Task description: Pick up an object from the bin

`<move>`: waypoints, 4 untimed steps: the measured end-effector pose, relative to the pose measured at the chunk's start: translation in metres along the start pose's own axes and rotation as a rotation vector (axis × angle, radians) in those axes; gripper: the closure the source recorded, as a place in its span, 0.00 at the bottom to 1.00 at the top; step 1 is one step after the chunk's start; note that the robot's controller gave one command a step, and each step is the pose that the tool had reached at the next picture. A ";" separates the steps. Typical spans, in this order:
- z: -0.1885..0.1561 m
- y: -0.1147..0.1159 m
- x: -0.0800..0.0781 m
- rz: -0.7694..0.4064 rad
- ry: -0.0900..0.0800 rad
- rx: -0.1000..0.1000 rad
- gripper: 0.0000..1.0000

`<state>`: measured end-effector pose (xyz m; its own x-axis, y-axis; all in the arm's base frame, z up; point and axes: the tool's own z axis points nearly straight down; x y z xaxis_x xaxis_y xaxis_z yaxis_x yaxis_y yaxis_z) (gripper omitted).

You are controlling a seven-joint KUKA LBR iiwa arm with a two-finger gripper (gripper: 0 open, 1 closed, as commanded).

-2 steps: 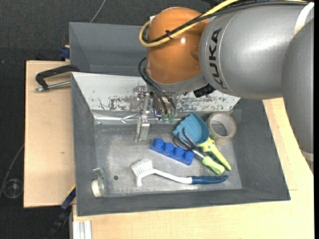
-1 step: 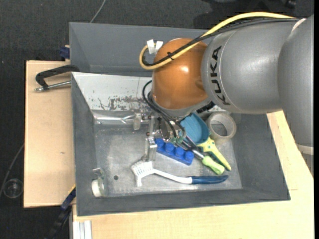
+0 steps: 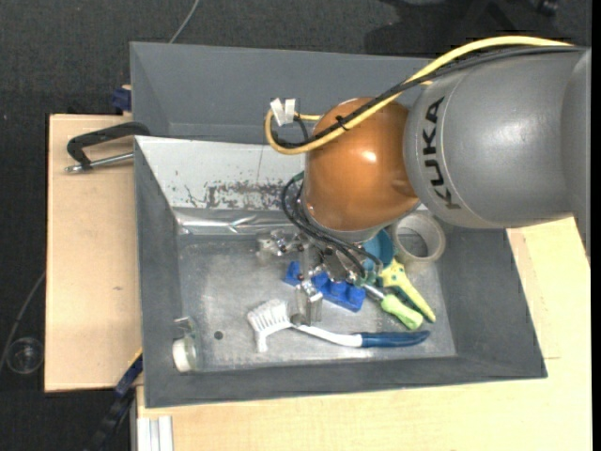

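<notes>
Nothing is lifted yet, as far as the view shows: every loose thing lies on the floor of the grey bin (image 3: 158, 280), so the pick itself seems still to be made. The arm's orange wrist cover (image 3: 357, 172) hangs low over the middle of the bin, and the jaws below it sit down among a small cluster near the centre. The nearest thing is a blue studded block (image 3: 340, 294), which lies just toward 3 o'clock from the jaws' tip and looks touching or nearly so. At 6 o'clock of the jaws, close by, lies a toothbrush (image 3: 324, 334) with a white head and blue handle, flat along the near wall. A green and yellow hand tool (image 3: 406, 301) lies at 4 o'clock, a roll of clear tape (image 3: 420, 240) at 2 o'clock, and a small pale cylinder (image 3: 184, 351) well apart in the 8 o'clock corner. How wide the jaws stand cannot be told, since the wrist and its cables hide them from above, and nothing can be seen gripped between them. By that reading the blue block is the likely target; closing, lifting and clearing the bin all remain.
</notes>
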<state>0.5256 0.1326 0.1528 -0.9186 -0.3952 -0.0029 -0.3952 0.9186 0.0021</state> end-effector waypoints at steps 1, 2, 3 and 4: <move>0.008 0.014 0.023 0.011 -0.001 -0.001 0.00; 0.057 0.006 0.025 -0.244 -0.004 0.000 0.00; 0.082 -0.007 0.025 -0.004 -0.003 -0.002 1.00; 0.082 -0.007 0.025 -0.003 -0.003 -0.003 1.00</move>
<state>0.5054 0.1168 0.0708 -0.9174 -0.3980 -0.0059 -0.3980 0.9174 0.0047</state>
